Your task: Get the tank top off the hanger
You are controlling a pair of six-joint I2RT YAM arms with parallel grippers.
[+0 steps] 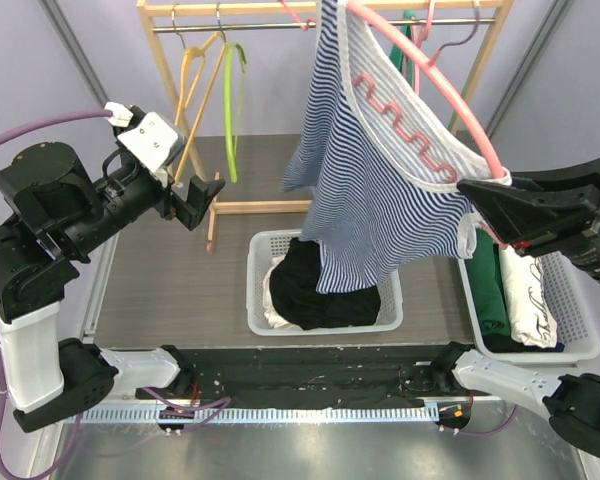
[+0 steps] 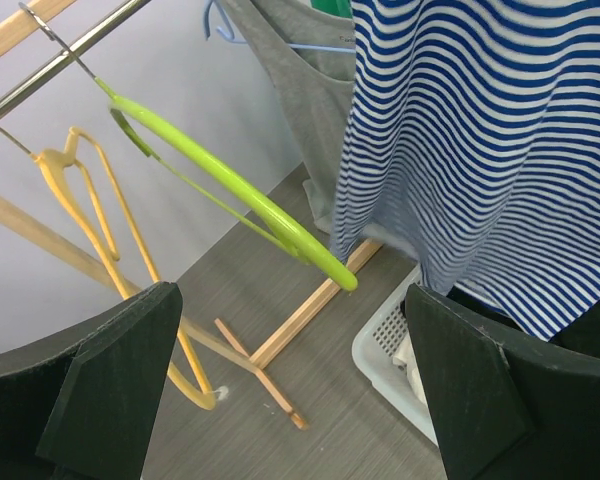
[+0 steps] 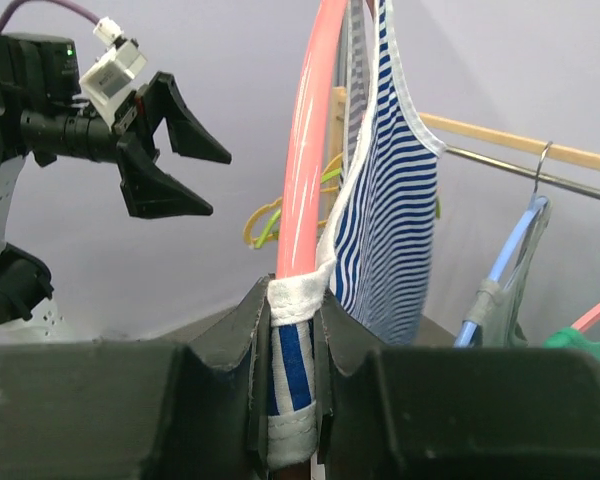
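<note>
A blue-and-white striped tank top (image 1: pixel 365 190) hangs from a pink hanger (image 1: pixel 450 95) in front of the wooden rack. My right gripper (image 1: pixel 472 195) is shut on the tank top's white-edged strap and the end of the pink hanger; in the right wrist view the strap (image 3: pixel 292 380) sits pinched between the jaws with the hanger (image 3: pixel 305 150) rising above. My left gripper (image 1: pixel 202 203) is open and empty, left of the tank top, near the yellow and green hangers. In the left wrist view the striped fabric (image 2: pixel 490 150) fills the upper right.
A wooden rack (image 1: pixel 180 10) holds a yellow hanger (image 1: pixel 192 75), a green hanger (image 1: pixel 232 100) and other garments. A white basket (image 1: pixel 260 290) with dark clothes stands below the tank top. A second basket (image 1: pixel 570 320) with folded clothes stands at the right.
</note>
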